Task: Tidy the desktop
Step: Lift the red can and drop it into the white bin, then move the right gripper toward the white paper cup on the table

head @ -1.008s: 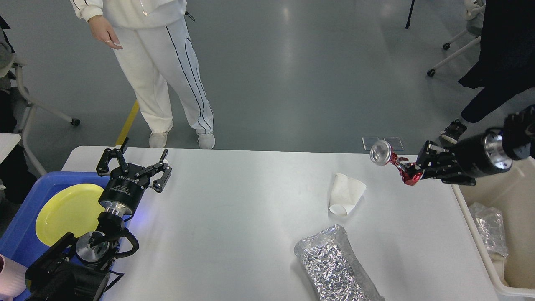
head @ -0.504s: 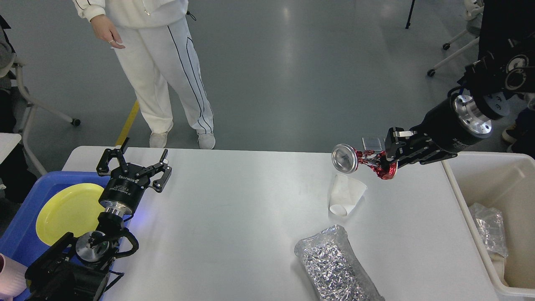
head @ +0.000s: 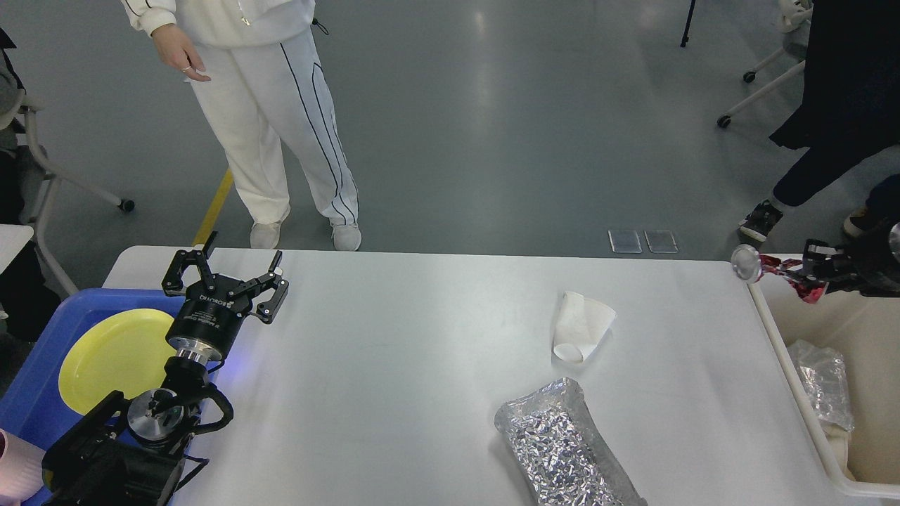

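One crushed red can (head: 773,270), gripped in the right claw (head: 808,275) over the beige tub's rim (head: 780,344) beside the counter (head: 422,351), should clear that rim before release; left claw (head: 225,277) open.

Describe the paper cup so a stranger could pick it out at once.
Start from the white desktop and look right of its middle. The crushed white paper cup lies there on its side, just beyond the silver foil bag; it is matte and plain, not shiny.
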You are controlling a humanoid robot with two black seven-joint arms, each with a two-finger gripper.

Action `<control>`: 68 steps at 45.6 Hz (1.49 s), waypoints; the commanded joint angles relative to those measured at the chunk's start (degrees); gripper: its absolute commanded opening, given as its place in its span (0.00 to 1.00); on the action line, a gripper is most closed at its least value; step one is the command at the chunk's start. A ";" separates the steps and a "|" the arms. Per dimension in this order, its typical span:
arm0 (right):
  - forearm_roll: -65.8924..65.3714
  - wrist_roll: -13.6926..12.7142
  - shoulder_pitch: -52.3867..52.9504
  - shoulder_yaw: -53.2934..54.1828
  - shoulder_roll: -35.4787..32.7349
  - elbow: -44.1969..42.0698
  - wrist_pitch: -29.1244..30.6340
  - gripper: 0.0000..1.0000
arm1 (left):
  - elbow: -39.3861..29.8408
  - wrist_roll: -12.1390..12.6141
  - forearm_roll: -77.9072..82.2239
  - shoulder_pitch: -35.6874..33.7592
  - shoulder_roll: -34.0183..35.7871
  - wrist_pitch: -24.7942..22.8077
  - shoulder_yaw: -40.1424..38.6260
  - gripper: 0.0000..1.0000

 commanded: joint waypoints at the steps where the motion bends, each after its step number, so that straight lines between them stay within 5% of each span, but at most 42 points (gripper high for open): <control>1: 1.45 -0.18 -12.13 5.46 1.45 -10.67 -6.68 0.00 | -0.01 0.00 0.00 0.00 0.00 0.01 0.00 0.96; 11: 10.32 -0.79 -29.71 10.21 7.33 -27.90 -19.51 0.00 | -0.01 0.00 0.00 0.00 0.00 0.01 0.00 0.96; 17: 16.91 -0.88 -34.83 10.12 9.62 -30.55 -24.96 0.00 | -0.01 0.00 0.00 0.00 0.00 0.01 0.00 0.96; 34: 17.80 -0.88 -36.85 10.39 9.80 -30.29 -26.37 0.00 | -0.01 0.00 0.00 0.00 0.00 0.01 0.00 0.96; 35: 17.80 -0.79 -36.85 10.39 9.89 -30.11 -25.59 0.12 | -0.01 0.00 0.00 0.00 0.00 0.01 0.00 0.96; 37: 17.80 -0.70 -36.85 10.30 9.89 -29.94 -25.41 1.00 | -0.01 0.00 0.00 0.00 0.00 0.01 0.00 0.96; 68: 17.80 -0.35 -38.61 15.92 12.09 -28.71 -25.50 1.00 | -0.01 0.00 0.00 0.00 0.00 0.01 0.00 0.96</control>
